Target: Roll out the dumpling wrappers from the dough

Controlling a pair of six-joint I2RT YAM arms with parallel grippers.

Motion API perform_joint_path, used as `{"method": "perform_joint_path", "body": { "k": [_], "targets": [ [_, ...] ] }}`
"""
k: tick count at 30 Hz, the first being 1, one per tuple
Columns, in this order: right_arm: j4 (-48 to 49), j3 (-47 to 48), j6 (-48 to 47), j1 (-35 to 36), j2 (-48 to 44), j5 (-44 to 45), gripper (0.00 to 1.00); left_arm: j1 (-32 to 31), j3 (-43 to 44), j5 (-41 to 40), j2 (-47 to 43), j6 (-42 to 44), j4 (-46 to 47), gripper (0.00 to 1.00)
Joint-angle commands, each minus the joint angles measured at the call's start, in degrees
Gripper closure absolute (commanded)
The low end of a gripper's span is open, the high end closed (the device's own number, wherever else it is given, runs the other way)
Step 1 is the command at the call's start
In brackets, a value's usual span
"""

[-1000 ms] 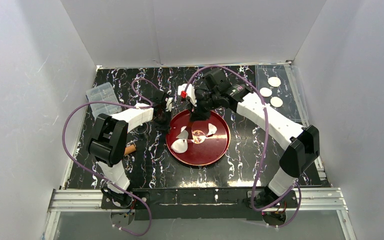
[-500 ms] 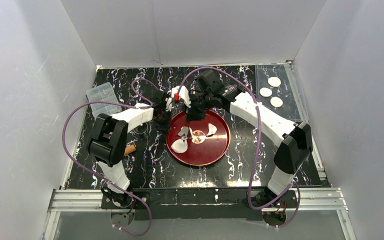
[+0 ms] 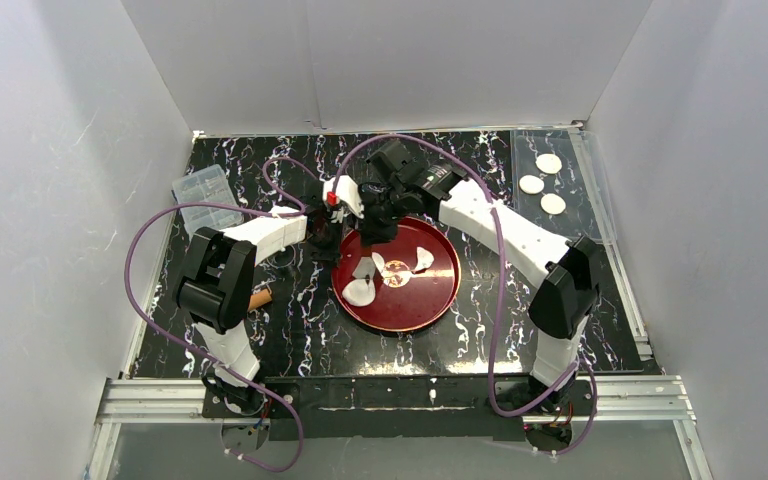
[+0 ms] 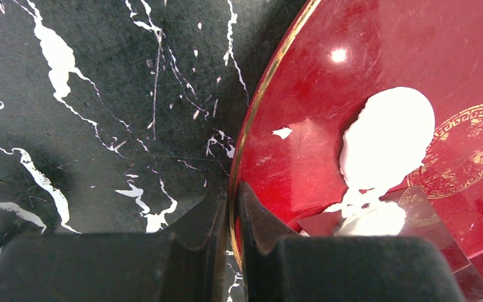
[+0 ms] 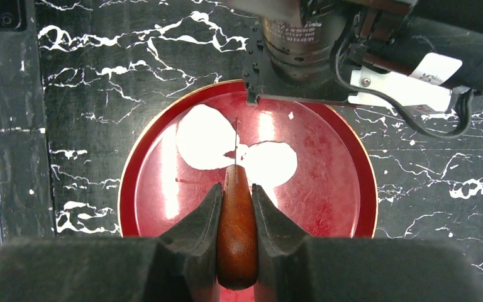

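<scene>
On the red tray (image 5: 333, 189), the wooden-handled scraper (image 5: 236, 245) clamped in the right hand (image 5: 236, 189) could tear the dough (image 4: 387, 135) or wrench the tray from the pinching left hand (image 4: 231, 198).

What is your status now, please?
Left hand shut on the tray rim. Right hand shut on a wooden-handled blade, over the dough scraps. Three wrappers lie far right, off the tray.

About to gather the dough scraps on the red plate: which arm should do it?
Right, likely. The right gripper holds the wooden-handled tool, blade at the dough; the left gripper is clamped on the plate rim.
</scene>
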Motion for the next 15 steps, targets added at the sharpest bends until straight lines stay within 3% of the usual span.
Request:
{"method": "perform_joint_path", "body": {
  "k": [1, 9, 15],
  "targets": [
    [-1.88, 2.98, 3.07, 1.22, 2.45, 5.92, 0.99, 0.24, 0.01, -1.68, -0.54, 0.53, -2.17, 1.00],
    [-0.27, 2.50, 3.24, 1.94, 1.92, 10.42, 0.99, 0.23, -0.19, -1.85, -0.69, 0.24, -1.99, 1.00],
    [-0.37, -5.61, 5.01, 3.24, -1.85, 4.84, 0.99, 0.24, -0.24, -2.85, -0.73, -0.17, -2.25, 1.00]
  ]
}}
